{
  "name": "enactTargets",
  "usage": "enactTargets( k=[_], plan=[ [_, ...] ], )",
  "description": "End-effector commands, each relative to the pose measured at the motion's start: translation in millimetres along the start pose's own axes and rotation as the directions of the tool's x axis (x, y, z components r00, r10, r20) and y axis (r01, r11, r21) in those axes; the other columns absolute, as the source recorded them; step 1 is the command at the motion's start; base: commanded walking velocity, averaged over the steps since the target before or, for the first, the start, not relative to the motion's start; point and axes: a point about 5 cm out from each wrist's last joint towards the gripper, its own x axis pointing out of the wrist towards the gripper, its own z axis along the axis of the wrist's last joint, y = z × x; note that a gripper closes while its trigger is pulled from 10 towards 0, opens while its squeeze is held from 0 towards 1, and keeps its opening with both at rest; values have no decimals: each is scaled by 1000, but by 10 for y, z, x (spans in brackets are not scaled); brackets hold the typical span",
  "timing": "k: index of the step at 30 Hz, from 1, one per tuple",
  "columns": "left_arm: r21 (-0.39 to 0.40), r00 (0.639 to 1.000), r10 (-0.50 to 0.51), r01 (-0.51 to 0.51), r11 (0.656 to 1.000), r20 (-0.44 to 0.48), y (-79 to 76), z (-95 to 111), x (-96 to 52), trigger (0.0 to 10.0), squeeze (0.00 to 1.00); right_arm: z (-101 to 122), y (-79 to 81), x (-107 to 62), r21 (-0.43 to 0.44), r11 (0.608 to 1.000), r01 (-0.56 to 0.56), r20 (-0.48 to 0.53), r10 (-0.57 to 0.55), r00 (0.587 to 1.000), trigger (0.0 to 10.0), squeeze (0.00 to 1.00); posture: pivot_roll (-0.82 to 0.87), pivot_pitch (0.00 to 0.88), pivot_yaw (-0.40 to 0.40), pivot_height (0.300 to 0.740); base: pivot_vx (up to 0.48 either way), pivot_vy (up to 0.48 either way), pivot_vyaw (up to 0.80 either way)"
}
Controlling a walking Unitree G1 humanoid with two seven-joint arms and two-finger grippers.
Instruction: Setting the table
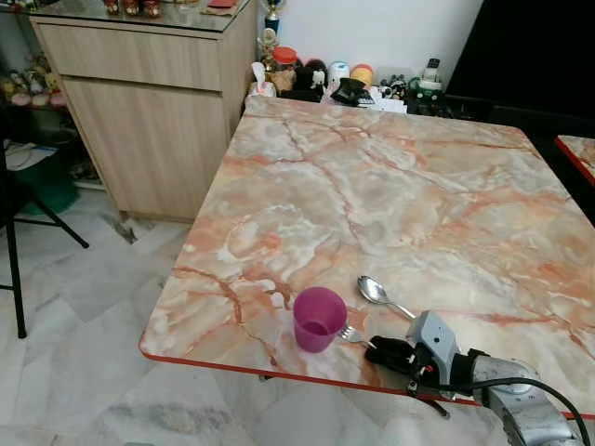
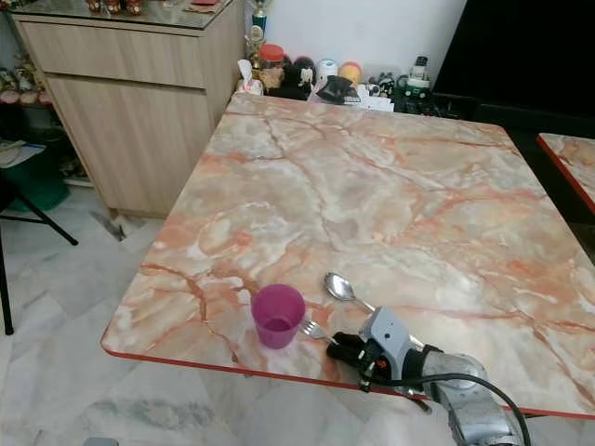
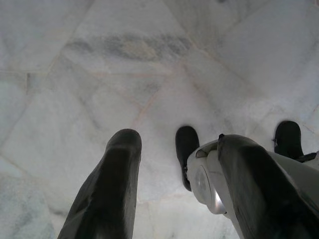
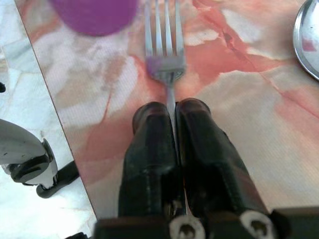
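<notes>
A purple plastic cup (image 1: pixel 318 319) stands upright near the front edge of the orange marble table (image 1: pixel 390 186). Just right of it lies a metal fork (image 4: pixel 164 50), tines pointing toward the cup, and my right gripper (image 1: pixel 375 347) is shut on its handle close to the tabletop. A metal spoon (image 1: pixel 379 294) lies on the table behind the fork, bowl toward the left. In the left wrist view my left gripper (image 3: pixel 174 149) hangs over the pale floor with its fingers apart and nothing between them.
A wooden cabinet (image 1: pixel 149 102) stands to the left of the table. Jars, mugs and small items (image 1: pixel 344 84) crowd the table's far edge. A second table's corner (image 1: pixel 578 153) shows at right. A black chair leg (image 1: pixel 14 269) stands at the far left on the tiled floor.
</notes>
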Motion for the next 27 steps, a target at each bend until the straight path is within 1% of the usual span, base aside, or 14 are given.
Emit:
enactTargets(
  k=[1,10,11,14,15,16,17,20,22,23,24,27],
  plan=[
    [0,999,-9,9,1000,-34,-28,-94,-21,10000,0,-267,109,2,51,998,-22,-123,28,992,0,0,66,141,-67,740,0,0,0],
    [4,999,-17,17,1000,-38,-45,-104,-22,10000,0,-320,116,-5,55,998,5,-144,3,990,0,0,63,133,-67,740,0,0,0],
    [4,999,-17,17,1000,-38,-46,-103,-22,10000,0,-338,97,-6,53,998,31,-155,-23,988,0,0,63,133,-67,740,0,0,0],
    [4,999,-16,16,1000,-37,-46,-100,-21,10000,0,-327,48,-5,48,996,79,-145,-72,987,0,0,66,136,-68,740,0,0,0],
    [4,999,-15,15,1000,-37,-44,-100,-21,10000,0,-304,2,-3,50,991,122,-132,-115,985,0,0,66,136,-68,740,0,0,0],
    [4,999,-14,14,1000,-37,-42,-100,-21,10000,0,-291,-17,-3,52,989,139,-125,-132,983,0,0,65,138,-69,740,0,0,0],
    [4,999,-13,14,1000,-37,-41,-100,-21,10000,0,-255,-68,0,63,980,187,-104,-180,978,0,0,65,140,-68,740,0,0,0],
    [4,999,-14,14,1000,-40,-42,-106,-23,10000,0,-188,-120,12,78,967,242,-61,-238,969,0,0,64,141,-68,740,0,0,0],
    [4,999,-14,14,1000,-40,-42,-107,-23,10000,0,-168,-127,18,74,965,251,-51,-248,967,0,0,65,143,-68,740,0,0,0],
    [4,999,-14,14,1000,-40,-43,-108,-23,10000,0,-140,-130,26,72,964,257,-31,-255,966,0,0,65,143,-68,740,0,0,0],
    [4,999,-13,13,1000,-40,-43,-108,-23,10000,0,-78,-139,43,80,960,269,12,-271,963,0,0,64,143,-67,740,0,0,0],
    [6,999,-14,14,1000,-41,-45,-107,-22,10000,0,17,-166,63,90,949,303,69,-309,948,0,0,63,144,-67,740,0,0,0]
  ],
)
